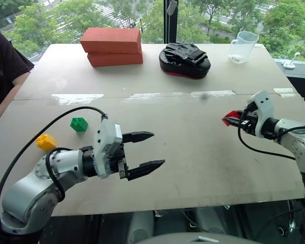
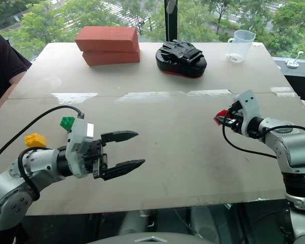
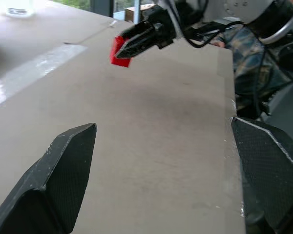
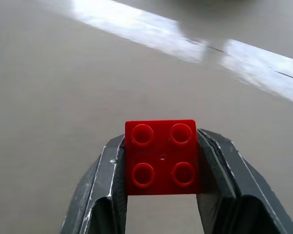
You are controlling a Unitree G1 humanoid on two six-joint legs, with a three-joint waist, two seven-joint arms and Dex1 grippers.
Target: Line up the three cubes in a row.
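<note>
The red cube [image 4: 161, 157] is clamped between the fingers of my right gripper [image 1: 235, 120], which is shut on it above the table's right side; the red cube [image 1: 230, 118] juts out past the fingertips. The green cube [image 1: 79, 124] and the yellow cube [image 1: 46, 142] rest on the table at the left, a short way apart. My left gripper [image 1: 146, 151] hovers open over the near middle of the table, to the right of those two cubes, with nothing between its fingers.
Two large red-orange bricks [image 1: 112, 46] are stacked at the back left, a black glove-like pad [image 1: 184, 59] sits at the back middle, and a clear measuring cup [image 1: 242, 47] at the back right. A person's sleeve [image 1: 4, 66] is at the left edge.
</note>
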